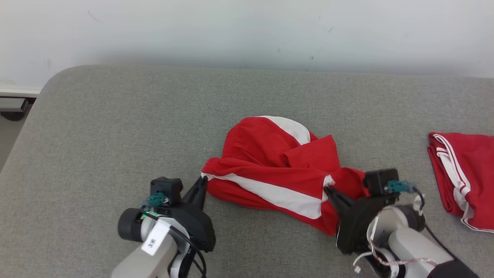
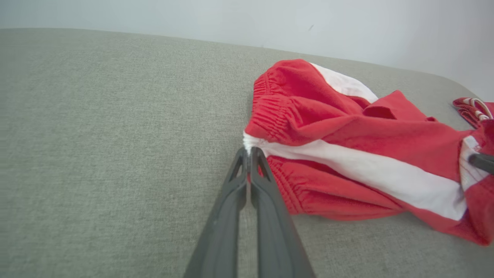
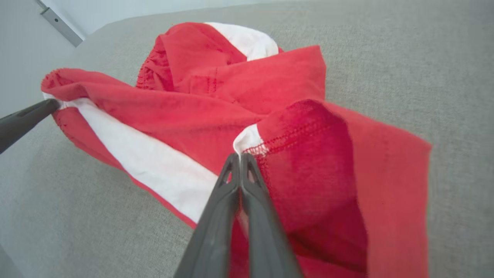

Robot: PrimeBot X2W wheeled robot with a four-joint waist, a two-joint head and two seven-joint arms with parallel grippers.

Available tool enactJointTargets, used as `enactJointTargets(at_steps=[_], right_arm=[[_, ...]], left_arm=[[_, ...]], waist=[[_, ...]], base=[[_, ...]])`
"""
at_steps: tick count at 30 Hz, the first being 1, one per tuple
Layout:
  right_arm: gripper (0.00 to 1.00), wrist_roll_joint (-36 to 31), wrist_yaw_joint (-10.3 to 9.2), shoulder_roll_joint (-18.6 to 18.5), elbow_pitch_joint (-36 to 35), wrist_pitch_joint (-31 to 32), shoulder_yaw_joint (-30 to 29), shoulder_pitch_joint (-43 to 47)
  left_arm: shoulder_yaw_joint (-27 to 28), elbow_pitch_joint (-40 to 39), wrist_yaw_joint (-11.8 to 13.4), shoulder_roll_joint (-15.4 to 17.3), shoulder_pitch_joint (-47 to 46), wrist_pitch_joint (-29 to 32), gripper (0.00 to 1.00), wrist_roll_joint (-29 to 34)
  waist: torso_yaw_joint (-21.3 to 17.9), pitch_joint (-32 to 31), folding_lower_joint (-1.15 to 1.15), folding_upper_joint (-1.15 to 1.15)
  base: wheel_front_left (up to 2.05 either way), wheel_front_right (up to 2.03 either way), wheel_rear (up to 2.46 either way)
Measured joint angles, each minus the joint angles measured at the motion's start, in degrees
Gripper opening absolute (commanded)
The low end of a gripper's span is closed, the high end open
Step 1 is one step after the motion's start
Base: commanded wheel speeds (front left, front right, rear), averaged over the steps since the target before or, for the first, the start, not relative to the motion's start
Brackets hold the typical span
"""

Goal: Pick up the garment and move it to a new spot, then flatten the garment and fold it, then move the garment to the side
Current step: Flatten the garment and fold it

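Note:
The garment (image 1: 270,166) is a pair of red shorts with a white side stripe, lying crumpled in the middle of the grey cushioned surface (image 1: 115,135). My left gripper (image 1: 203,179) is shut on the waistband end of the white stripe, at the garment's left corner (image 2: 249,146). My right gripper (image 1: 327,188) is shut on the hem end of the same stripe (image 3: 241,148). In the left wrist view the garment (image 2: 347,154) stretches away to the right, and in the right wrist view the garment (image 3: 231,104) bunches up beyond the fingertips. The cloth sags between the two grips.
A second red piece of clothing with thin white piping (image 1: 461,181) lies folded at the right edge of the surface. A pale wall (image 1: 247,31) runs behind. The surface's rounded left corner (image 1: 50,83) drops to the floor. Bare grey fabric spreads left of and behind the garment.

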Motion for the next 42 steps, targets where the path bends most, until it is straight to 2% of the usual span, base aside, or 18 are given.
enactJointTargets(at_steps=[5,9,11,13,16,18,24,26,27,28,36,42], right_arm=[[0.0,1.5,0.69,-0.4,-2.7,-3.6,-3.8,-2.2],[0.0,4.6,3.61,-2.4,-6.0,-6.3,-6.8,-1.3],[0.0,6.6,6.0,-3.8,-7.4,-6.6,-7.7,0.1],[0.0,7.7,6.79,-5.0,-8.4,-7.0,-8.3,2.5],[0.0,9.9,9.14,-8.4,-9.7,-6.9,-8.8,8.5],[0.0,10.2,9.66,-9.4,-9.8,-6.2,-8.6,10.5],[0.0,11.1,9.64,-9.6,-9.7,-4.9,-7.7,12.6],[0.45,11.0,9.38,-9.6,-9.7,-4.7,-7.7,12.6],[0.84,11.0,9.23,-9.6,-9.8,-4.4,-7.8,12.6],[1.0,11.0,9.1,-9.7,-9.9,-4.4,-8.0,12.6],[1.0,9.9,7.55,-11.0,-11.0,-3.6,-8.1,12.1],[1.0,8.4,5.61,-11.8,-10.6,-1.1,-6.8,11.7]], left_arm=[[1.7,0.3,0.0,1.8,0.1,0.0,0.0,-0.1],[2.3,0.3,0.0,2.1,0.2,0.0,0.0,-0.1],[2.7,0.2,0.0,2.6,0.9,0.0,0.0,-0.1],[2.9,0.2,0.0,3.4,2.1,0.0,0.0,-0.1],[3.3,-0.2,0.0,3.8,3.6,0.0,0.0,-0.1],[3.4,-0.6,0.1,3.9,3.7,0.0,0.0,-0.1],[3.6,-1.6,0.1,3.9,3.6,0.0,0.0,0.1],[3.6,-1.8,0.1,3.9,3.6,0.0,0.0,0.4],[3.6,-1.8,0.1,3.8,3.6,0.0,0.0,0.5],[3.6,-1.8,0.1,3.7,3.5,0.0,0.0,0.5],[3.6,-1.9,0.1,3.3,3.1,0.0,0.0,1.0],[3.4,-1.9,0.1,1.9,2.1,0.0,0.0,1.4]], waist=[[-0.8,-0.3,0.0,0.0],[-1.3,-0.5,0.0,0.0],[-1.6,-0.6,0.0,0.0],[-2.1,-0.7,0.0,0.0],[-3.2,-0.6,0.0,0.0],[-3.8,-0.4,0.0,0.0],[-5.4,0.6,0.0,0.0],[-5.7,1.1,0.0,0.0],[-5.9,1.3,0.0,0.0],[-6.0,1.5,0.0,0.0],[-5.9,1.9,0.0,0.0],[-4.8,1.8,0.0,0.0]], base=[[0.0,0.0,0.0],[0.0,0.0,0.0],[0.0,0.0,0.0],[0.0,0.0,0.0],[0.0,0.0,0.0],[0.0,0.0,0.0],[0.0,0.0,0.0],[0.0,0.0,0.0],[0.0,0.0,0.0],[0.0,0.0,0.0],[0.0,0.0,0.0],[0.0,0.0,0.0]])
